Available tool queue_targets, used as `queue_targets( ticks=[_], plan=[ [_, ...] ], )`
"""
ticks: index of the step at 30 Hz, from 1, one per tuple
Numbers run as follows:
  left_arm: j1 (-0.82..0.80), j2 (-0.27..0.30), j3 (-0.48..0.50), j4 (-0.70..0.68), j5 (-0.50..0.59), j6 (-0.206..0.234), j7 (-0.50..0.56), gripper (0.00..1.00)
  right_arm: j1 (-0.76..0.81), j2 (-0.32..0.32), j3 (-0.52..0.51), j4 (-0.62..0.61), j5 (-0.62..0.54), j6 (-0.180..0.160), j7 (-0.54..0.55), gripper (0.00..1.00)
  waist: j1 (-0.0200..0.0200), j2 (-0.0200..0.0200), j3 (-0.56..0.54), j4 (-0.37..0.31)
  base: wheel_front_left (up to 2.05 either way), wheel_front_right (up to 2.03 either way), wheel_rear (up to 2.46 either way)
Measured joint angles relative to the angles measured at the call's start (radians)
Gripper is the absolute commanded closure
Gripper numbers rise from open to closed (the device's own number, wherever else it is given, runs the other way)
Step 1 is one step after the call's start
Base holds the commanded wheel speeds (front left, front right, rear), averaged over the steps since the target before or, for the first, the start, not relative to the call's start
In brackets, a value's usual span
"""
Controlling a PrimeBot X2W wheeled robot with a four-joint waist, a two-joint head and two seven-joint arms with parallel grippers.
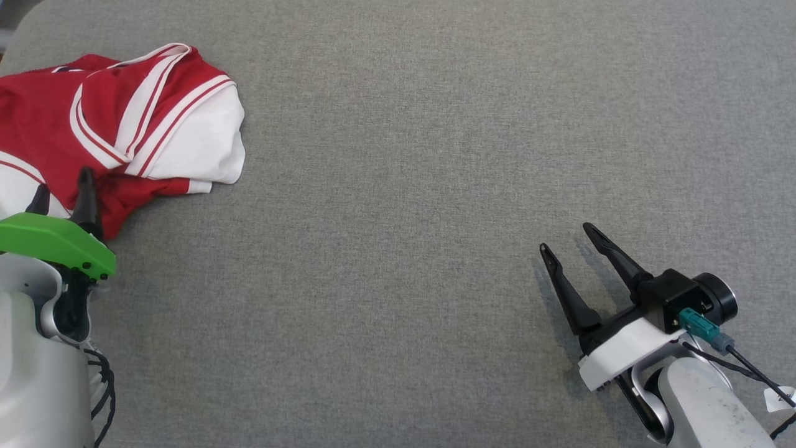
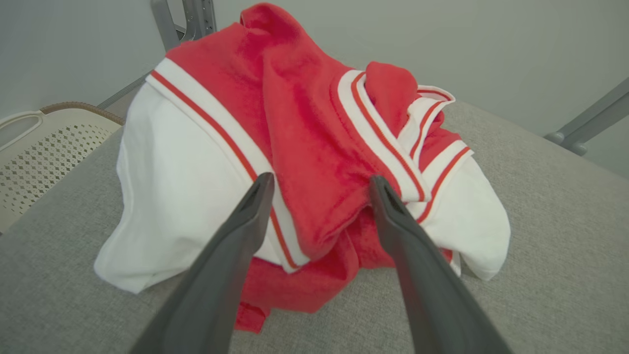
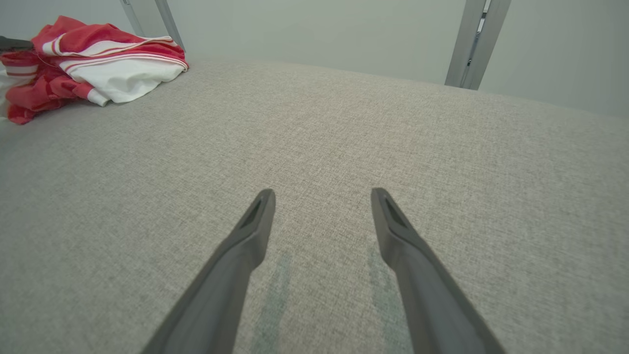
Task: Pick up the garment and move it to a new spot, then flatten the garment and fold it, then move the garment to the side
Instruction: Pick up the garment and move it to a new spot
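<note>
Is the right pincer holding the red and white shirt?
No, the right pincer hangs open over the grey tabletop, far from the shirt.

**Left gripper** [image 1: 62,182]: two long dark fingers [image 2: 231,275], matte and tapering to narrow tips, each with a slim recessed slot just below the tip. A bright green cover [image 1: 56,241] with small dark screws along its edge sits on the mount. The left forearm [image 1: 31,373] is pale grey-white, with looped black cables [image 1: 102,386] beside it.

**Right gripper** [image 1: 565,237]: the same dark fingers on a white bracket [image 1: 628,347]. A black housing [image 1: 666,298] carries a round black camera barrel [image 1: 720,297]. A teal connector [image 1: 695,322] joins a grey plug and a thin black lead [image 1: 752,371], which carries a white tag [image 1: 780,398]. The right forearm [image 1: 715,401] is pale and lightly smudged.
</note>
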Motion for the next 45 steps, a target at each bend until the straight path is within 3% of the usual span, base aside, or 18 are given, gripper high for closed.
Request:
queue_targets(
  ticks=[6, 7, 9, 11, 12, 13, 14, 15, 25, 31, 34, 37, 42, 45],
  plan=[
    [-0.009, 0.002, 0.001, 0.059, 0.000, 0.000, 0.008, 0.00, -0.001, 0.008, -0.002, 0.005, 0.000, 0.000, 0.000, 0.00, -0.0001, 0.0000, 0.002, -0.006, 0.00, 0.00, 0.00],
    [-0.013, 0.003, 0.001, 0.066, 0.000, 0.000, 0.008, 0.06, -0.001, 0.009, -0.002, 0.005, 0.000, 0.000, 0.000, 0.00, 0.0000, 0.0000, 0.002, -0.007, 0.00, 0.00, 0.00],
    [-0.023, 0.007, 0.001, 0.079, 0.000, 0.000, 0.006, 0.06, -0.003, 0.011, -0.003, 0.005, 0.000, 0.000, 0.000, 0.00, -0.0001, 0.0000, 0.003, -0.009, 0.00, 0.00, 0.00],
    [-0.032, 0.010, 0.000, 0.086, 0.000, 0.000, -0.002, 0.27, -0.006, 0.012, -0.005, 0.005, 0.000, 0.000, 0.000, 0.00, -0.0001, 0.0000, 0.003, -0.012, 0.00, 0.00, 0.00],
    [-0.038, 0.012, 0.000, 0.090, 0.001, 0.000, -0.002, 0.51, -0.007, 0.012, -0.006, 0.006, 0.000, 0.000, 0.000, 0.00, -0.0001, 0.0000, 0.004, -0.013, 0.00, 0.00, 0.00],
    [-0.044, 0.012, -0.001, 0.096, 0.001, 0.000, -0.002, 0.60, -0.008, 0.012, -0.008, 0.007, 0.000, 0.000, 0.000, 0.00, -0.0001, 0.0000, 0.004, -0.014, 0.00, 0.00, 0.00],
    [-0.050, 0.013, -0.002, 0.104, 0.002, 0.000, -0.002, 0.75, -0.009, 0.012, -0.009, 0.008, 0.000, 0.000, 0.000, 0.00, -0.0001, 0.0000, 0.004, -0.016, 0.00, 0.00, 0.00],
    [-0.053, 0.013, -0.003, 0.112, 0.003, -0.001, -0.002, 1.00, -0.009, 0.012, -0.009, 0.009, 0.000, 0.000, 0.000, 0.00, -0.0001, 0.0000, 0.004, -0.017, 0.00, 0.00, 0.00],
    [-0.082, 0.033, -0.016, 0.146, 0.011, -0.007, -0.020, 1.00, -0.011, 0.031, -0.009, 0.028, 0.002, 0.000, 0.000, 0.00, -0.0001, 0.0000, -0.017, -0.035, 0.00, 0.00, 0.00],
    [-0.170, 0.030, -0.114, 0.077, 0.034, -0.022, -0.004, 1.00, -0.008, 0.047, -0.009, 0.041, 0.003, 0.000, 0.000, 0.00, -0.0001, 0.0000, -0.046, -0.043, 0.00, 0.00, 0.00],
    [-0.223, -0.012, -0.188, 0.020, 0.036, -0.029, 0.023, 1.00, -0.003, 0.052, -0.004, 0.053, 0.004, 0.000, 0.000, 0.00, -0.0001, 0.0000, -0.064, -0.044, 0.00, 0.00, 0.00],
    [-0.236, -0.088, -0.266, -0.025, 0.017, -0.032, 0.068, 1.00, 0.002, 0.066, 0.013, 0.062, 0.008, 0.000, 0.000, 0.00, -0.0002, 0.0000, -0.085, -0.047, 0.00, 0.00, 0.00],
    [-0.236, -0.214, -0.440, -0.138, -0.121, -0.032, 0.161, 1.00, 0.003, 0.095, 0.044, 0.064, 0.016, 0.000, 0.000, 0.00, -0.0002, 0.0000, -0.115, -0.068, 0.00, 0.00, 0.00],
    [-0.232, -0.202, -0.520, -0.191, -0.175, -0.032, 0.202, 1.00, 0.004, 0.101, 0.053, 0.066, 0.020, 0.000, 0.000, 0.00, -0.0002, 0.0000, -0.127, -0.091, 0.00, 0.00, 0.00]
  ],
)
